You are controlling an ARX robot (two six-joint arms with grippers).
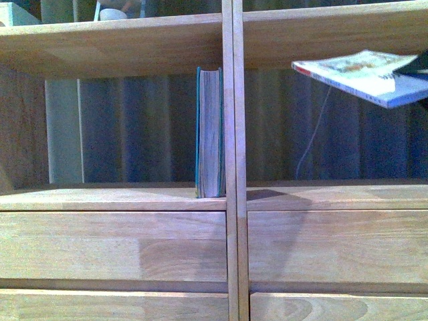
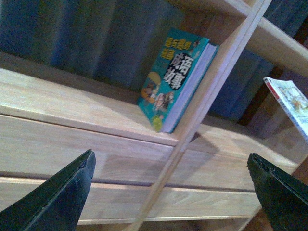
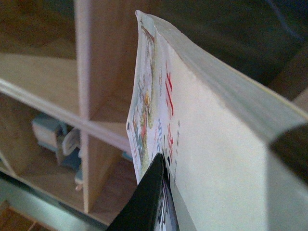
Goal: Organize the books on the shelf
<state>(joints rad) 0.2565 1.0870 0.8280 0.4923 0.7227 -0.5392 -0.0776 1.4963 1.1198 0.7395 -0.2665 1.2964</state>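
Observation:
The thick teal book (image 1: 210, 132) stands upright in the left compartment of the light-wood shelf (image 1: 120, 198), tight against the centre upright (image 1: 234, 100). It shows with its cover in the left wrist view (image 2: 175, 79). My right gripper (image 1: 418, 67) is shut on the thin white paperback (image 1: 358, 75) and holds it tilted in the air, high in the right compartment. In the right wrist view one dark finger (image 3: 144, 202) presses the paperback's cover (image 3: 211, 144). My left gripper (image 2: 173, 190) is open and empty in front of the drawer fronts; the paperback's edge (image 2: 291, 103) shows beyond it.
Plain drawer fronts (image 1: 114, 247) lie below the compartments. An upper board (image 1: 120, 43) carries small objects (image 1: 114, 12). A dark curtain (image 1: 134, 127) hangs behind the shelf. Boxes (image 3: 53, 137) sit in another compartment in the right wrist view.

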